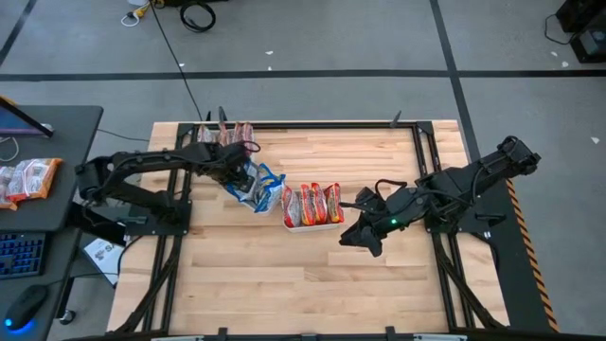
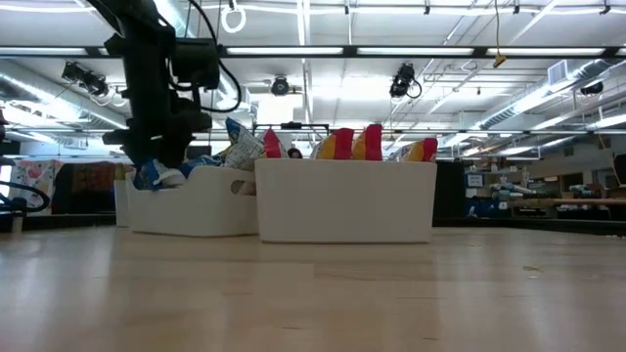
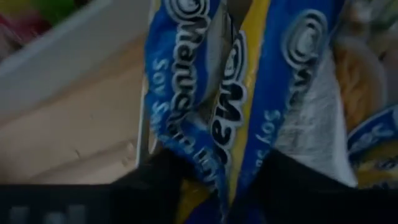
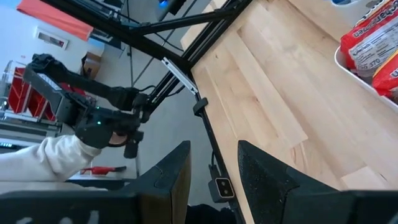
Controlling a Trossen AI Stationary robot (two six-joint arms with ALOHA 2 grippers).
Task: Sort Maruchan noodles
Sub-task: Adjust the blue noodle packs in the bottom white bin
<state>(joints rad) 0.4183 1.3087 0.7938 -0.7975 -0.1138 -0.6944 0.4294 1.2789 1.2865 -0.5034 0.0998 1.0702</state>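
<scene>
My left gripper [image 1: 243, 179] reaches down into a white tray [image 2: 196, 210] of blue-and-yellow Maruchan packets [image 1: 258, 188] and is closing on one of them [image 3: 217, 124]. A second white tray [image 1: 312, 225] to its right holds several red-orange packets [image 1: 312, 203] standing on edge. A third group of pinkish-red packets [image 1: 227, 134] stands at the table's far edge. My right gripper [image 1: 360, 237] is open and empty, high over the bare table just right of the red tray; its own view shows the gap between its fingers [image 4: 214, 168]. My left gripper is closing on a blue-and-yellow packet near one end [image 3: 214, 171] between its two fingers [image 3: 152, 186], which come from above and slant down. Whether it is closing on one packet or two side by side, I cannot tell. The rest of the packet lies among the other blue packets in the tray.
A dark metal frame [image 1: 417, 142] runs round the wooden table top [image 1: 284, 275], which has free room toward the near edge. Left of the table stands a desk with more packets [image 1: 28, 178]. A person's sleeve and hand [image 4: 68, 146] show beyond the table in the right wrist view.
</scene>
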